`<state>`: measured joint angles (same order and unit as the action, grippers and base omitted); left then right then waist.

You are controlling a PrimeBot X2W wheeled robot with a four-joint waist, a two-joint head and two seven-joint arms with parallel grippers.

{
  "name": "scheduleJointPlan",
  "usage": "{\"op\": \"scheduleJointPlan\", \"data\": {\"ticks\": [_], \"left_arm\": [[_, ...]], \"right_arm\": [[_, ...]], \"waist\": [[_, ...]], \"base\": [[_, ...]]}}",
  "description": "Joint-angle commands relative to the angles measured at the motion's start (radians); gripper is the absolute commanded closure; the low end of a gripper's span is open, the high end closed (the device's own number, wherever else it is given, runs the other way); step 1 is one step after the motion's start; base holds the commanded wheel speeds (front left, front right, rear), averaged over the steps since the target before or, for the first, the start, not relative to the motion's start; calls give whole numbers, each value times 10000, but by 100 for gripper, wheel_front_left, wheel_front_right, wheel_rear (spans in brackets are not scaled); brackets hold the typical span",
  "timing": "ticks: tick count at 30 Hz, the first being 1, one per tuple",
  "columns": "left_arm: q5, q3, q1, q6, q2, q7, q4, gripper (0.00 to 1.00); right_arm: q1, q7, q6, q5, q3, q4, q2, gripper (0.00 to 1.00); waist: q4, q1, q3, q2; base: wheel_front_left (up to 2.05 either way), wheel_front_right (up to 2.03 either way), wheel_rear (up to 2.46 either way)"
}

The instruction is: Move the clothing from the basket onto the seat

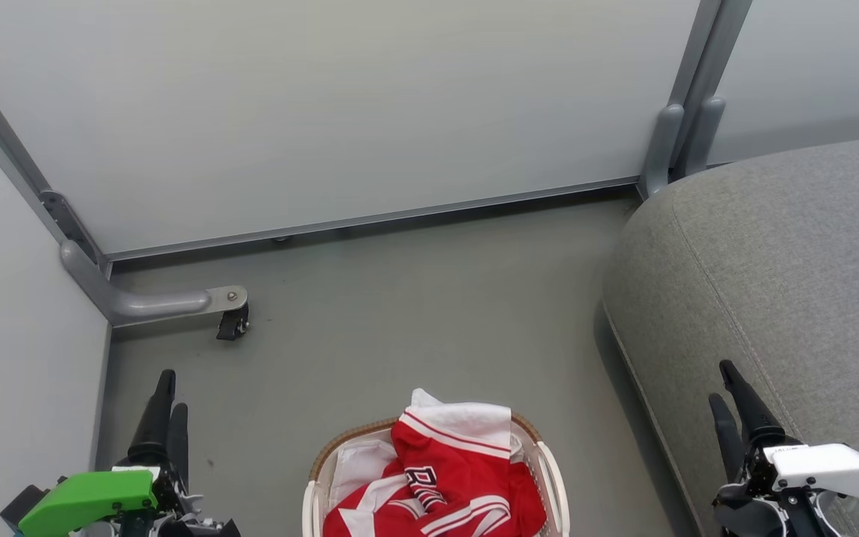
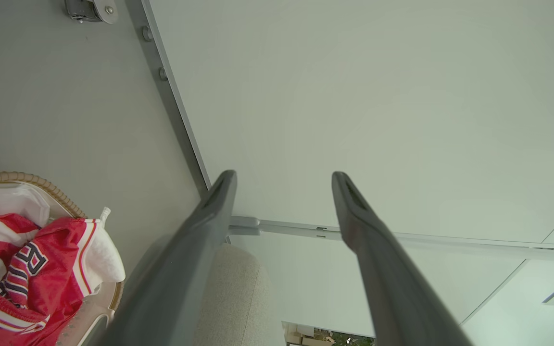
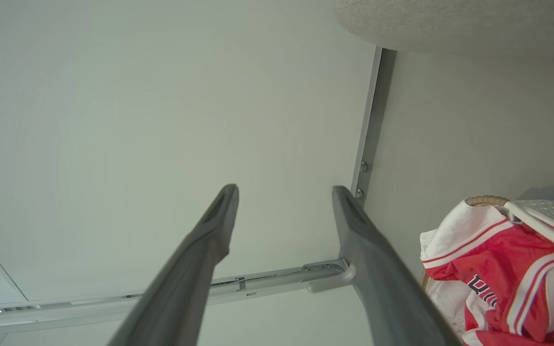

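Observation:
The clothing [image 1: 452,462], shiny red with white panels and block lettering, is heaped in the basket [image 1: 340,440] at the bottom centre of the head view. The grey seat [image 1: 772,261] bulks up on the right. My left gripper [image 1: 174,389] hangs at the lower left over the floor, left of the basket. My right gripper [image 1: 720,380] is at the lower right, over the seat's front edge. Both wrist views show the fingers apart with nothing between them: left gripper [image 2: 282,174], right gripper [image 3: 284,187]. The clothing [image 2: 41,269] and clothing [image 3: 498,269] lie off to the side of each.
Pale partition walls [image 1: 325,112] close off the back and left. A grey metal foot with a black caster [image 1: 233,322] juts from the left corner. Grey floor [image 1: 400,313] stretches between the basket, the wall and the seat.

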<state>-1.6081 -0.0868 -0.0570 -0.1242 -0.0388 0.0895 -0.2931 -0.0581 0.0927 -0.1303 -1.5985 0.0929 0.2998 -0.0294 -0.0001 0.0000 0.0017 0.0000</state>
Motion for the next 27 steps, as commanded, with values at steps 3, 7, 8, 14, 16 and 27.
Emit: {"op": "scheduleJointPlan", "data": {"ticks": [3, 7, 8, 14, 16, 27], "left_arm": [[186, 201, -58, -26, -34, -215, 285, 0], [336, 316, 4, -29, -40, -404, 365, 0], [391, 335, 18, -30, -41, -452, 388, 0], [865, 416, 34, -35, -50, -716, 544, 0], [1153, 435, 7, -36, -53, -799, 597, 0], [3651, 734, -27, 94, -67, -1235, 1139, 0]], "right_arm": [[-104, -238, -1, 349, -60, -46, -76, 0], [-104, -426, -1, 863, -9, 32, -86, 0], [-106, -477, -1, 1057, 21, 27, -89, 0], [-79, -743, -1, 2327, 131, -258, -102, 0], [-56, -827, -1, 2749, 161, -389, -107, 0], [89, -1264, -2, 5106, -39, -1084, -130, 0]], "waist": [[0, 0, -11, 0], [0, 0, -22, 0], [1, 0, -25, 0], [10, 0, -39, 0], [17, 0, -45, 0], [56, 0, -98, 0]], "base": [[0, 0, 0], [0, 0, 0], [0, 0, 0], [0, 0, 0], [0, 0, 0], [0, 0, 0]]}}
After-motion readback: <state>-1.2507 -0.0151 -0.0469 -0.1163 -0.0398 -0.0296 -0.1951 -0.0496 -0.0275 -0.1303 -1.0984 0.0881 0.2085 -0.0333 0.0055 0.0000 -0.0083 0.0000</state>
